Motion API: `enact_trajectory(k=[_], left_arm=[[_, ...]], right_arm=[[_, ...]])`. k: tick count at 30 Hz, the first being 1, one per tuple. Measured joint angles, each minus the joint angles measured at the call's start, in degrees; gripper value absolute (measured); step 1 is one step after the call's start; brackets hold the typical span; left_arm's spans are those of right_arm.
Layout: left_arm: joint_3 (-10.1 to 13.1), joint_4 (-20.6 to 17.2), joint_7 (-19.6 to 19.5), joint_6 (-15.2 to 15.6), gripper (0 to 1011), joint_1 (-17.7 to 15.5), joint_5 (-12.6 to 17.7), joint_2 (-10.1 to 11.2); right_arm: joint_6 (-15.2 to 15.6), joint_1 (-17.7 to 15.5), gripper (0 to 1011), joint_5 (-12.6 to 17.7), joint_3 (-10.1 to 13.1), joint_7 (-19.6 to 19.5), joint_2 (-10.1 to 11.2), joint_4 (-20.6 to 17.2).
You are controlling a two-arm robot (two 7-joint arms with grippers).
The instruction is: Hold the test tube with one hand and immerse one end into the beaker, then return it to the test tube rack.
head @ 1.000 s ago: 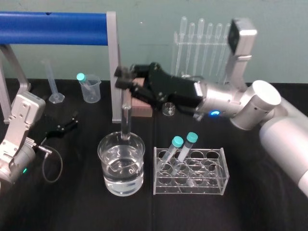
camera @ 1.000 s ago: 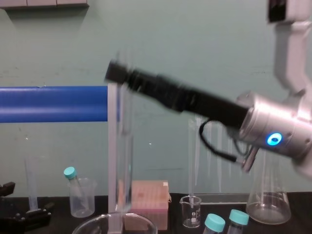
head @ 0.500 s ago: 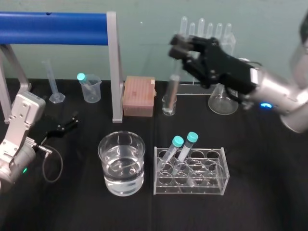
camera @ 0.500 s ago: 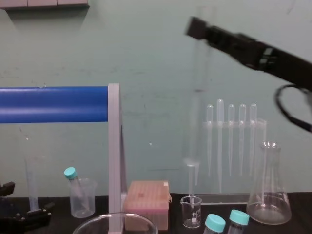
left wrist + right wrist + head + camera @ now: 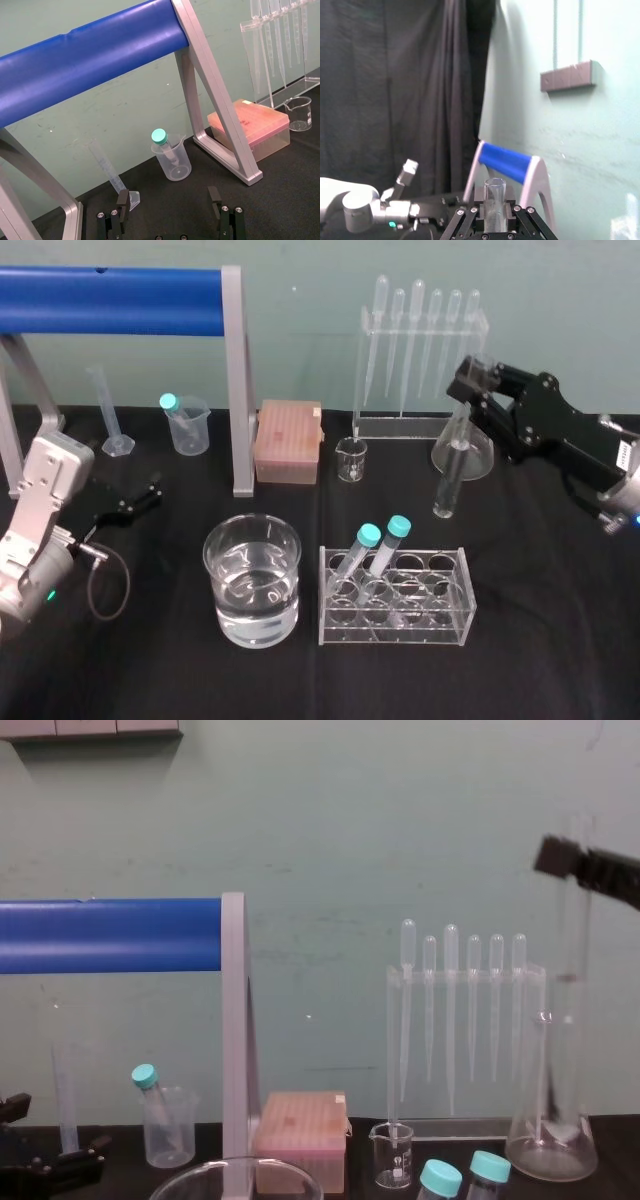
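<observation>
The test tube (image 5: pixel 450 468), clear and uncapped, hangs upright in the air in my right gripper (image 5: pixel 472 382), which is shut on its upper part. It hangs to the right of and behind the clear rack (image 5: pixel 395 612), in front of a conical flask. In the chest view the test tube (image 5: pixel 571 990) stands vertical at the far right under the gripper (image 5: pixel 562 857). The right wrist view shows the test tube's rim (image 5: pixel 495 186) between the fingers. The wide beaker (image 5: pixel 252 578) holds water and stands left of the rack. My left gripper (image 5: pixel 170 201) is open and parked at the left.
Two teal-capped tubes (image 5: pixel 383 540) lean in the rack. Behind stand a conical flask (image 5: pixel 470 452), a pipette stand (image 5: pixel 420 340), a tiny beaker (image 5: pixel 351 459), a pink box (image 5: pixel 289 440), a blue-barred frame (image 5: pixel 110 286), a plastic cup (image 5: pixel 188 424) and a thin measuring cylinder (image 5: pixel 112 420).
My right gripper has lifted the test tube out of the beaker, swung it up and to the right, and now holds it lower, to the right of the rack.
</observation>
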Motion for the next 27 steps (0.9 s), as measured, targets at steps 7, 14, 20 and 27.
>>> enact_trajectory(k=[7, 14, 20, 27], left_arm=[[0.0, 0.0, 0.0, 0.0, 1000, 0.0, 0.0, 0.0], [0.0, 0.0, 0.0, 0.0, 1000, 0.0, 0.0, 0.0], [0.0, 0.0, 0.0, 0.0, 1000, 0.0, 0.0, 0.0], [0.0, 0.0, 0.0, 0.0, 1000, 0.0, 0.0, 0.0]], right_arm=[[1.5, -1.7, 225, -0.9, 0.8, -1.3, 0.8, 0.8], [2.8, -0.6, 225, -1.3, -0.1, -0.2, -0.5, 4.0], [3.8, -0.3, 226, -1.4, -0.5, 0.1, -0.8, 4.7], [4.7, -1.2, 225, -1.6, -0.5, -0.8, -0.3, 3.6]])
